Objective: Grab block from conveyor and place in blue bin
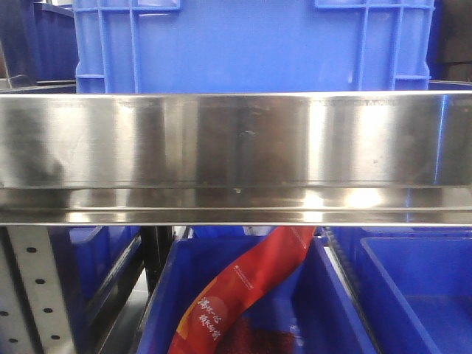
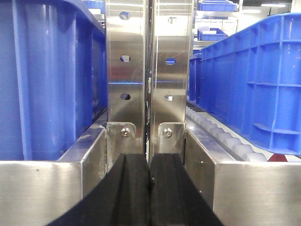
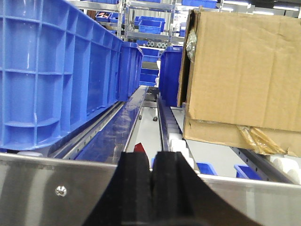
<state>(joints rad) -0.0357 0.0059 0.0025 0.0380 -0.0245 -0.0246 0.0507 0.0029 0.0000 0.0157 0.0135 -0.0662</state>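
Observation:
No block shows in any view, but roller conveyors show in both wrist views. In the left wrist view, my left gripper (image 2: 150, 157) is shut, its black fingers pressed together with nothing between them, facing twin steel uprights (image 2: 149, 70). My right gripper (image 3: 151, 156) is also shut and empty, above a steel rail (image 3: 56, 188). Blue bins stand all around: one on the shelf ahead (image 1: 251, 44), one left of the left gripper (image 2: 47, 80), one to its right (image 2: 254, 80), and one left of the right gripper (image 3: 56, 75). I cannot tell which is the task's blue bin.
A broad steel shelf rail (image 1: 236, 155) fills the front view. Below it a red packet (image 1: 251, 287) lies in a blue bin (image 1: 166, 295). A cardboard box (image 3: 244, 70) sits on white rollers (image 3: 176, 139) at the right. A small red tip (image 3: 139, 148) peeks behind the right fingers.

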